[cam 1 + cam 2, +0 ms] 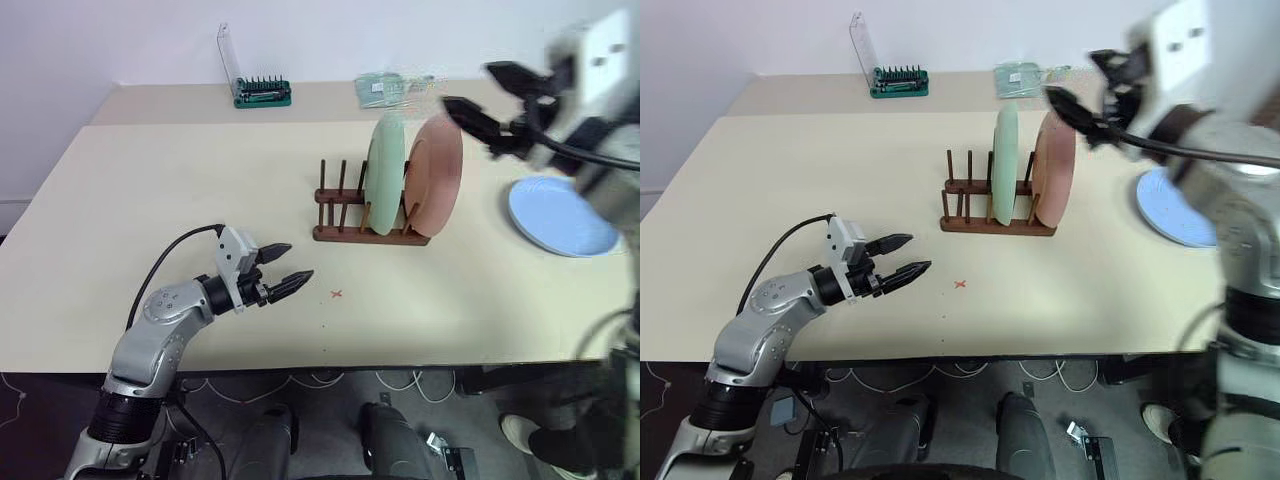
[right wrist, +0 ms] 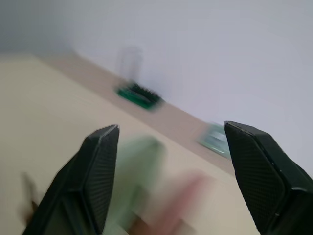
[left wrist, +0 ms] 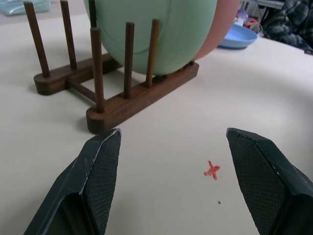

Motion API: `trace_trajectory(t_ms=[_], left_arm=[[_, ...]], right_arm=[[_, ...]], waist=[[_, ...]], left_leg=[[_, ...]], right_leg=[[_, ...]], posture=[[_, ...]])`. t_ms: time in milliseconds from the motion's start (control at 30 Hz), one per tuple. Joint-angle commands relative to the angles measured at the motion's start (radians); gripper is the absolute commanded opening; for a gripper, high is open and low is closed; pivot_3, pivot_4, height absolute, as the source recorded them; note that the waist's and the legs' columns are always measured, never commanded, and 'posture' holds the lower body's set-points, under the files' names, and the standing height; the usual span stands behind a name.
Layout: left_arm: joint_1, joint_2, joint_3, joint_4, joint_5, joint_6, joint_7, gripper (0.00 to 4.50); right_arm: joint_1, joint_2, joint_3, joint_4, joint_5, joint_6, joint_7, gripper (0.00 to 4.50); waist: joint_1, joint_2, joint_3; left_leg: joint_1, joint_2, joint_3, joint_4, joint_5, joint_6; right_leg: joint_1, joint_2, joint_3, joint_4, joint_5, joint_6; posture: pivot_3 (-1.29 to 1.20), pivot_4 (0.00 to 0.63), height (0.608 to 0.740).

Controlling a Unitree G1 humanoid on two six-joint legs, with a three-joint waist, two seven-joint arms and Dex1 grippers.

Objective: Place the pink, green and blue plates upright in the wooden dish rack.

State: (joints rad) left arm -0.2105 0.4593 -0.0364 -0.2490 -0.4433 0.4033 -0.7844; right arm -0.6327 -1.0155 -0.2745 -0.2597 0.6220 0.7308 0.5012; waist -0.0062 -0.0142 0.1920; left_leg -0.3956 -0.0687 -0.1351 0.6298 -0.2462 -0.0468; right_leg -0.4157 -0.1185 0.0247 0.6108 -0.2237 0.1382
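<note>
The wooden dish rack [image 1: 368, 212] stands mid-table with the green plate [image 1: 385, 172] and the pink plate [image 1: 437, 170] upright in it, side by side. The blue plate [image 1: 560, 215] lies flat on the table to the right of the rack. My right gripper [image 1: 488, 92] hangs open in the air above and to the right of the pink plate, holding nothing. My left gripper [image 1: 287, 265] hovers open low over the table, in front and to the left of the rack, with nothing between its fingers.
A green-black tool holder [image 1: 262, 92] with a clear lid stands at the back of the table. A pale green flat packet [image 1: 385, 88] lies behind the rack. A small red cross [image 1: 336, 294] marks the tabletop near my left gripper.
</note>
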Motion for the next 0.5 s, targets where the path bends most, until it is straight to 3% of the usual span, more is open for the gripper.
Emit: trace_trajectory(t_ms=[33, 100, 233, 500], left_arm=[[-0.014, -0.001, -0.011, -0.011, 0.004, -0.028, -0.021, 3.54], [-0.023, -0.004, -0.02, -0.001, 0.009, -0.034, -0.029, 3.54], [-0.042, -0.014, -0.03, 0.016, 0.017, -0.039, -0.033, 3.54], [-0.045, -0.007, -0.022, 0.014, 0.023, -0.042, -0.036, 3.54]], right_arm=[[0.163, -0.105, -0.018, 0.065, -0.151, -0.108, 0.11, 4.46], [0.27, -0.134, 0.041, 0.11, -0.258, -0.189, 0.13, 4.46], [0.294, -0.103, 0.175, 0.282, -0.461, -0.284, 0.054, 4.46], [0.139, 0.054, 0.336, 0.801, -0.68, -0.558, -0.007, 4.46]], waist=[[-0.004, 0.0, 0.0], [-0.012, 0.0, 0.0], [-0.016, 0.004, 0.0], [-0.011, 0.004, 0.0]], left_leg=[[0.001, 0.0, 0.001, 0.0, 0.0, 0.0], [0.004, 0.001, 0.002, -0.001, 0.0, 0.0], [0.005, 0.003, 0.005, 0.0, 0.0, 0.0], [0.005, 0.002, 0.005, 0.0, 0.0, 0.0]], right_leg=[[0.001, 0.0, 0.0, 0.0, 0.0, 0.0], [0.002, 0.0, 0.0, 0.0, 0.0, 0.0], [0.002, 0.0, 0.002, 0.001, -0.001, -0.002], [0.002, 0.0, 0.002, 0.0, 0.0, 0.0]], posture=[[0.0, 0.15, 0.74], [0.0, 0.15, 0.74], [0.0, 0.15, 0.74], [0.0, 0.15, 0.74]])
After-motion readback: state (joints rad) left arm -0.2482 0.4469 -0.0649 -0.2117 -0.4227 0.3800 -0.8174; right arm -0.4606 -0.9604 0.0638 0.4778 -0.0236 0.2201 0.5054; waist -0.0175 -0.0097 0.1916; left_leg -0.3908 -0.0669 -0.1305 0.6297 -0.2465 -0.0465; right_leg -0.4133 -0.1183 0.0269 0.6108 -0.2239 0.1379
